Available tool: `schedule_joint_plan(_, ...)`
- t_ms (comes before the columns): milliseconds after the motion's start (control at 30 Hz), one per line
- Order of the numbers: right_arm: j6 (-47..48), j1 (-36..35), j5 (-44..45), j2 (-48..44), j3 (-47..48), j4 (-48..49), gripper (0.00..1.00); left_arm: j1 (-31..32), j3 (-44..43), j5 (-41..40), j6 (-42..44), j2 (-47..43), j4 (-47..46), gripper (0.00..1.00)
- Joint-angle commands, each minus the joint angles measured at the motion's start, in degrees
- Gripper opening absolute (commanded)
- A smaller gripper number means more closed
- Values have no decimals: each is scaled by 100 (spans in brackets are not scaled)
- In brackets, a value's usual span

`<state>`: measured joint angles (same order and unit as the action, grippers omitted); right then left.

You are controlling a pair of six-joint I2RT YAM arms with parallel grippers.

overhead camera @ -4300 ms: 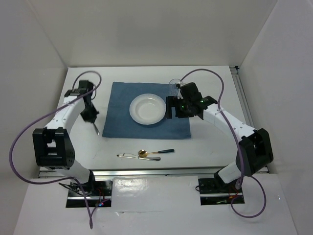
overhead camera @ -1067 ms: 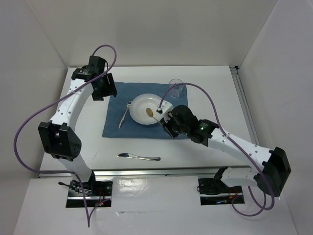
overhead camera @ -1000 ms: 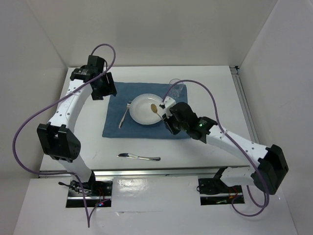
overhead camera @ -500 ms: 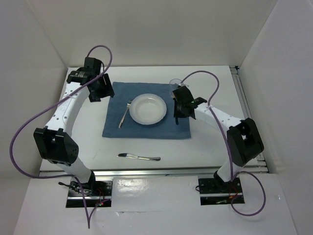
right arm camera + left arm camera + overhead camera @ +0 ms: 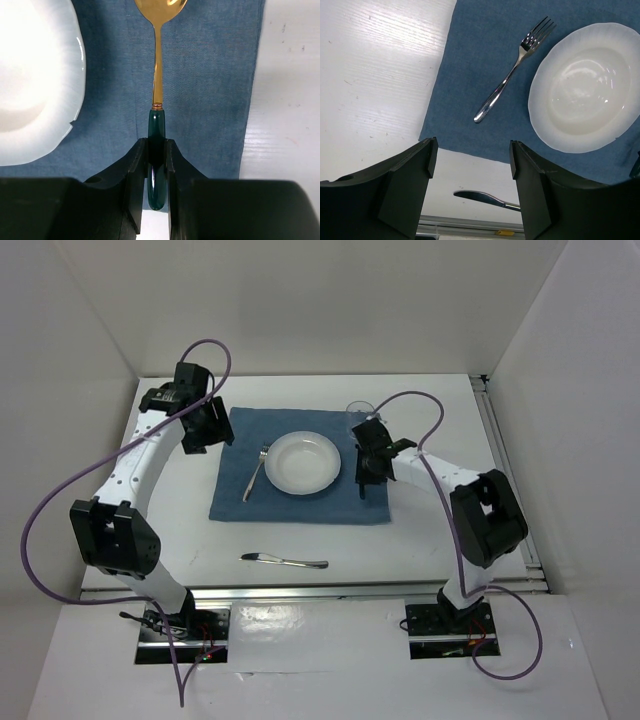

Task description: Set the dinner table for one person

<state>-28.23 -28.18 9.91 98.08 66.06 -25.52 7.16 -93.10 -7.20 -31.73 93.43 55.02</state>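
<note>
On the white dinner table [image 5: 440,530] lies a blue placemat [image 5: 300,508] with a white plate [image 5: 302,462] in its middle. A fork [image 5: 257,472] rests on the mat left of the plate. My right gripper [image 5: 156,150] is shut on the dark green handle of a gold-bowled spoon [image 5: 157,75], held low over the mat's right strip beside the plate [image 5: 35,85]. From above, that gripper [image 5: 368,468] sits just right of the plate. My left gripper [image 5: 472,160] is open and holds nothing, hovering by the mat's far left corner [image 5: 205,430] above the fork [image 5: 512,70].
A steel knife [image 5: 285,560] lies on the bare table near the front edge, also seen between my left fingers [image 5: 487,198]. A clear glass [image 5: 358,412] stands at the mat's far right corner, close behind my right wrist. White walls enclose three sides.
My right arm has carried the spoon from over the plate to the mat's right strip and folded back. Earlier still, the fork went from my left gripper onto the mat. The left arm rose and shifted.
</note>
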Motion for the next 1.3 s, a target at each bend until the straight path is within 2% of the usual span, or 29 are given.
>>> schedule_joint_plan(0,71,102,-24,237,205,354,0,-39,-15,8,-44,-246,-106,76)
schedule_joint_plan(500,-103,103,-262,809,504,522,0,-39,90,-44,-44,-299,-159,76)
schedule_joint_plan(667,-104,103,-657,870,504,653,19,-39,143,-97,-44,-299,-159,76)
schedule_joint_plan(767,-104,103,-657,801,557,522,36,-39,143,-97,-44,-351,-159,76)
schedule_joint_plan(933,71,103,-333,116,434,407,38,-39,143,-97,8,-352,-159,76)
schedule_joint_plan(967,72,103,-332,-181,338,355,45,-39,143,-36,8,-404,-159,76)
schedule_joint_plan(1100,580,103,-471,-903,57,205,51,-39,143,17,8,-404,-159,76)
schedule_joint_plan(1167,1160,-99,-647,-1369,-128,283,51,-39,143,17,8,-404,-159,76)
schedule_joint_plan(1267,2072,-634,-1306,-1756,-462,346,60,-39,143,17,8,-404,-159,76)
